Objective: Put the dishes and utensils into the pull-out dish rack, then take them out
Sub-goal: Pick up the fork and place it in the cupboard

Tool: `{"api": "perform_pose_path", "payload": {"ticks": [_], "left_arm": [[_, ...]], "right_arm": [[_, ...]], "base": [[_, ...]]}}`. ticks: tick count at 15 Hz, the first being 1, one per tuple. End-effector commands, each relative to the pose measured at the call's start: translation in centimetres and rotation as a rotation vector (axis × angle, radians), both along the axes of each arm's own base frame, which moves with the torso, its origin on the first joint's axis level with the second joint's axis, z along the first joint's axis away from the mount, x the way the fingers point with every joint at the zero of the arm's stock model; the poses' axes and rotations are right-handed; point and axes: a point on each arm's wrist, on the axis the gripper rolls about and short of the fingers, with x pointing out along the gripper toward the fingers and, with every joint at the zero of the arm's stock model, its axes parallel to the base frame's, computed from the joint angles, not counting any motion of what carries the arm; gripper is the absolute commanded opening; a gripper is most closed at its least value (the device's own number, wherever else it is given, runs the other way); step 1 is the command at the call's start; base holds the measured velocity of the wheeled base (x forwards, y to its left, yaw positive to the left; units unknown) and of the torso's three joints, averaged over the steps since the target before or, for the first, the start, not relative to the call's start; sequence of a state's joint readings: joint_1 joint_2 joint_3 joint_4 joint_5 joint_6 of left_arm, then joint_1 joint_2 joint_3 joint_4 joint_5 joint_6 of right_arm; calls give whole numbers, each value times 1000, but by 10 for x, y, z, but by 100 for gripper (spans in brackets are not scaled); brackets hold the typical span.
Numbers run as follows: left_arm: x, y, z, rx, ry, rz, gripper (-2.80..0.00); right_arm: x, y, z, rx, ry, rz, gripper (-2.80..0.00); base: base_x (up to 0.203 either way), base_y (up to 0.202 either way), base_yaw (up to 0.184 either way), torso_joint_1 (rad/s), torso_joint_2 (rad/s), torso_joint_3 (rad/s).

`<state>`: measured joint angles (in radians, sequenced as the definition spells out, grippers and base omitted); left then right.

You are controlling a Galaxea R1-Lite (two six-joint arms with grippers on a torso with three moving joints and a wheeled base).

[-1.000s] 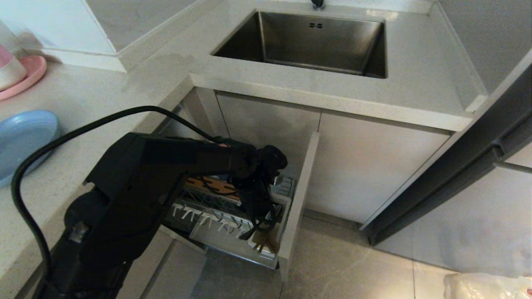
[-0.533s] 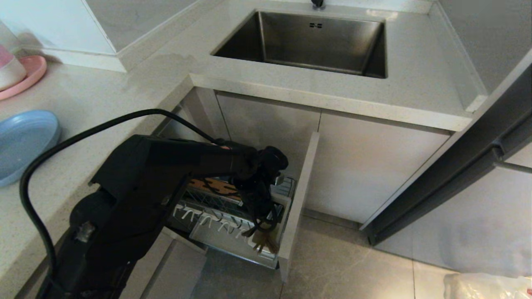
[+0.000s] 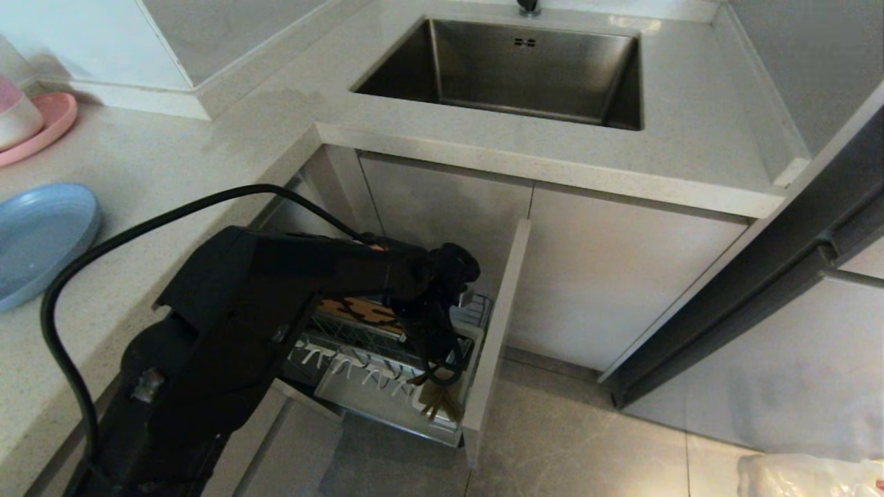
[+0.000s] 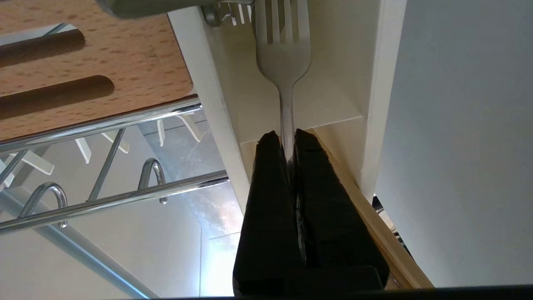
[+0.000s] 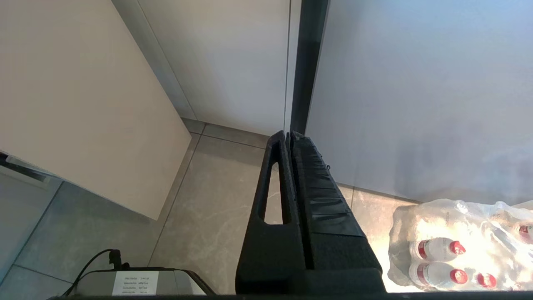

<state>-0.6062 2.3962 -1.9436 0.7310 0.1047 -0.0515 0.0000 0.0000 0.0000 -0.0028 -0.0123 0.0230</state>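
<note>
left pincer clamped on fork handle, tines inside white utensil cup of dish rack, right pincer closed, empty

My right end effector hangs over grey floor tiles, fingers pressed together. I see a shrink-wrapped pack of red-capped water bottles nearby, a pale cabinet panel, and a dark vertical frame strip.

On the worktop the plate lies by its left edge, the sink is set in at its back, and below its front edge the dish rack stands pulled out, chopsticks in its front corner.
</note>
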Motion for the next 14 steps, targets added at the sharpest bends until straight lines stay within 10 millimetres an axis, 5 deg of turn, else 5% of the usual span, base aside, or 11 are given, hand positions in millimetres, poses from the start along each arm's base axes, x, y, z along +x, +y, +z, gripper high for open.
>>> {"api": "perform_pose_path", "payload": {"ticks": [1,9,10,14], "left_arm": [[0,0,-1,4,4,1,-280],[-2,1,5,5,-11,7,-280],[-1,1,5,11,-15,10,0],[-2,1,9,7,-25,13,0]], "right_arm": [[0,0,0,0,1,0,-280],[0,0,0,0,1,0,-280],[0,0,0,0,1,0,-280],[0,0,0,0,1,0,-280]], "base": [[0,0,0,0,0,0],[0,0,0,0,0,0],[0,0,0,0,0,0],[0,0,0,0,0,0]]}}
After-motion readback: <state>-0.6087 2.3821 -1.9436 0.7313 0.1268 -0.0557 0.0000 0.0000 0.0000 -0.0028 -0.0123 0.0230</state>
